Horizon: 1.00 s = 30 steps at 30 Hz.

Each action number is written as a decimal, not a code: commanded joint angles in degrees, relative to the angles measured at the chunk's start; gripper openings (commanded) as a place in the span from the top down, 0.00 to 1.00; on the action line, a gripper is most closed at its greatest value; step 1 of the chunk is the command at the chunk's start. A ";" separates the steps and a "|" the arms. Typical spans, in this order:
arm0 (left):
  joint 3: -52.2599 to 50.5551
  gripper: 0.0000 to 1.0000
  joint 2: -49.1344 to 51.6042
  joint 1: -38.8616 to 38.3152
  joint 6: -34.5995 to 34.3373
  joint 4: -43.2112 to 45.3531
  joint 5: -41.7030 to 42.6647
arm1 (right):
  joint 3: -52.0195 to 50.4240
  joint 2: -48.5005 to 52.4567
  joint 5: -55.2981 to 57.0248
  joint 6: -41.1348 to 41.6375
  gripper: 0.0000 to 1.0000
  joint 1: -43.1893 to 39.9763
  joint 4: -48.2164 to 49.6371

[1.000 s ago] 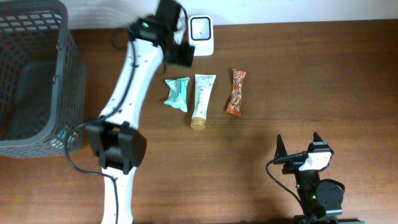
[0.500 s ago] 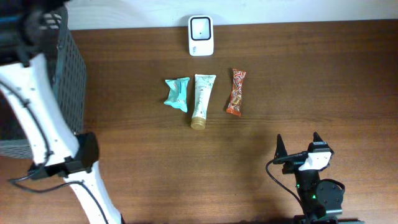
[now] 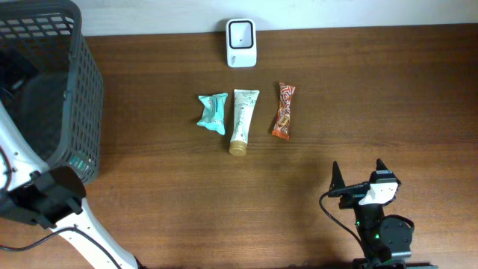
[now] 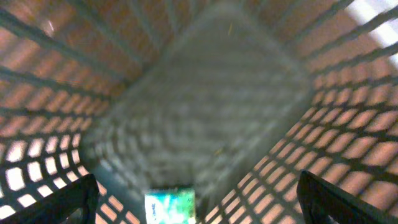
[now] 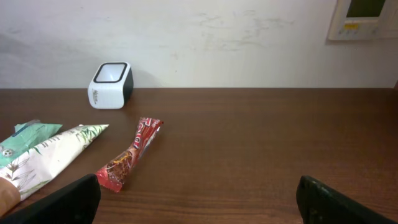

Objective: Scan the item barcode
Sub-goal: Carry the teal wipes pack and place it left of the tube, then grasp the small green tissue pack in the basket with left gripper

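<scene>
Nearest, at the table's [image 3: 373, 90] near edge: right gripper [image 3: 358, 173] is spread fully, and nothing is held or touched. In the right wrist view its fingertips [image 5: 68, 199] are seen at both bottom corners, with mostly bare wood between them.

Near left: left arm [image 3: 45, 198] is angled toward the basket [image 3: 84, 97]. The left gripper [image 4: 199, 180] is seen inside it, pointed at the basket floor. Its fingers [image 4: 56, 202] are set wide apart and nothing is gripped. A teal-green packet [image 4: 169, 205] is seen low between them, clear of both. The view is blurred, so its print cannot be read, and whether it lies on the floor cannot be told.

Mid-table, three items are laid in a row, well apart from both grippers:
- teal pouch [image 3: 213, 112]
- cream tube [image 3: 243, 119] just beside it, leaf-printed, gold cap toward the robot
- red-brown bar [image 3: 283, 110], patterned wrapper, set slightly off to the right

Lettering on all three is too small to be read.

Beyond the row, the white scanner [image 3: 241, 42] is placed at the far edge by the wall, dark window on top; the mark on its side is illegible. A wall panel [image 5: 364, 18] is seen farthest; its text is unreadable.
</scene>
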 commanded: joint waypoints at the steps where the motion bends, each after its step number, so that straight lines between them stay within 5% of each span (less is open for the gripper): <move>1: -8.52 0.02 -0.26 0.02 -0.52 0.02 -0.44 | -0.46 -0.37 0.28 0.44 0.01 -0.31 -0.17; 12: -33.81 0.07 -0.26 0.02 -0.59 6.54 1.79 | -0.46 -0.37 0.28 0.44 0.01 -0.31 -0.17; 18: -38.40 0.01 -0.26 0.02 -8.52 7.04 1.77 | -0.46 -0.37 0.28 0.44 0.01 -0.31 -0.17; 30: -44.68 0.01 -0.24 -0.09 -8.48 7.43 8.63 | -0.46 -0.37 0.28 0.44 0.01 -0.31 -0.17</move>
